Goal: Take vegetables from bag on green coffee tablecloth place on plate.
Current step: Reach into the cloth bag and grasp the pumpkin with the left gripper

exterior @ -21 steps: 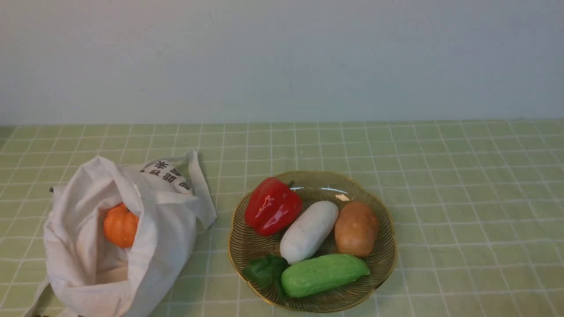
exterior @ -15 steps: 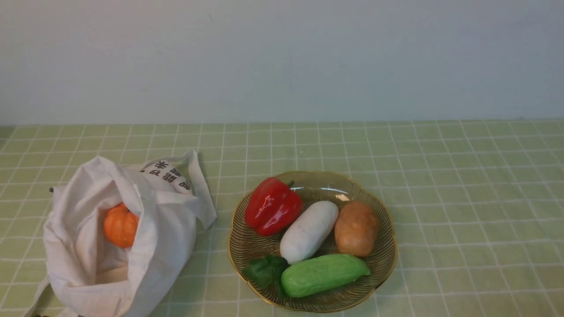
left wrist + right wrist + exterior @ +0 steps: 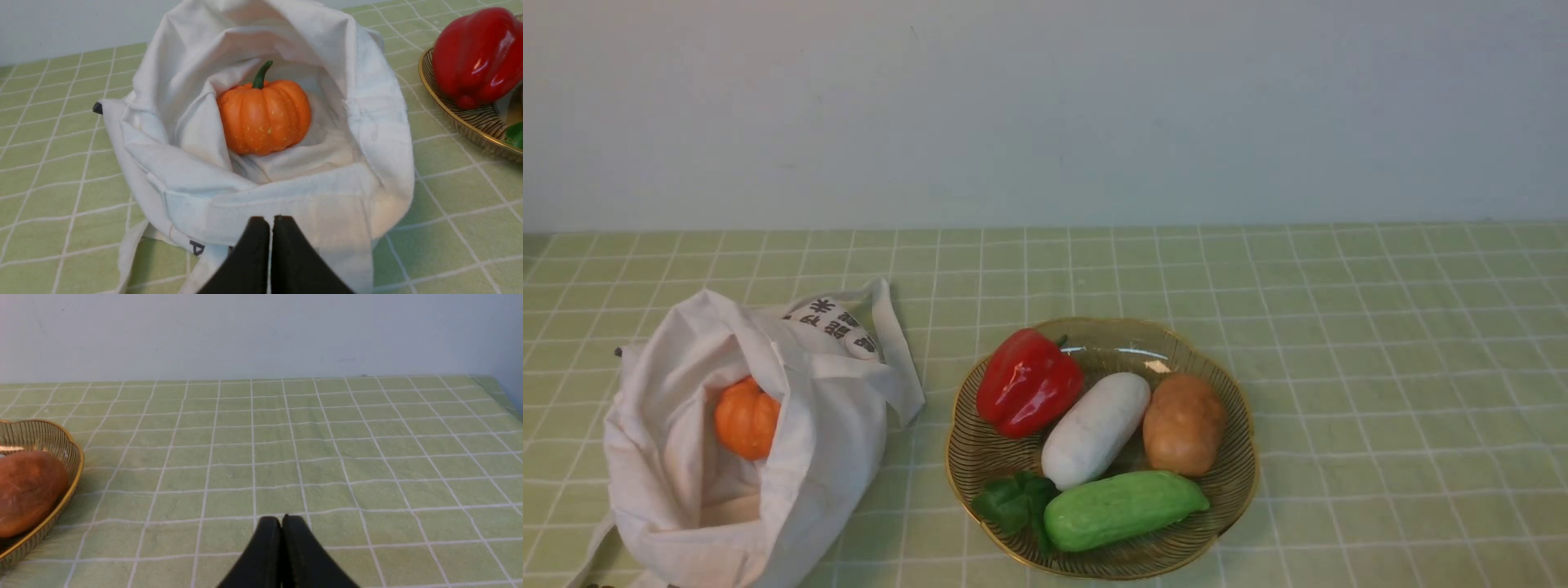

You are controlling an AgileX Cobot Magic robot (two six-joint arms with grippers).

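An orange ribbed pumpkin (image 3: 746, 418) (image 3: 264, 115) with a green stem sits upright inside the open off-white bag (image 3: 727, 457) (image 3: 359, 134), at the left of the pale green checked tablecloth (image 3: 1380, 367). The amber glass plate (image 3: 1233, 498) (image 3: 470, 122) (image 3: 49, 437) lies to the bag's right. My left gripper (image 3: 271, 222) is shut and empty, just short of the bag's near rim, with the pumpkin beyond it. My right gripper (image 3: 281, 520) is shut and empty over bare cloth, to the right of the plate. Neither arm shows in the front view.
The plate holds a red pepper (image 3: 1027, 382) (image 3: 478, 55), a white radish (image 3: 1094, 429), a brown potato (image 3: 1184, 425) (image 3: 28, 490), a green cucumber (image 3: 1123, 508) and a dark green leaf (image 3: 1013, 500). A pale wall (image 3: 1045, 114) stands behind the table.
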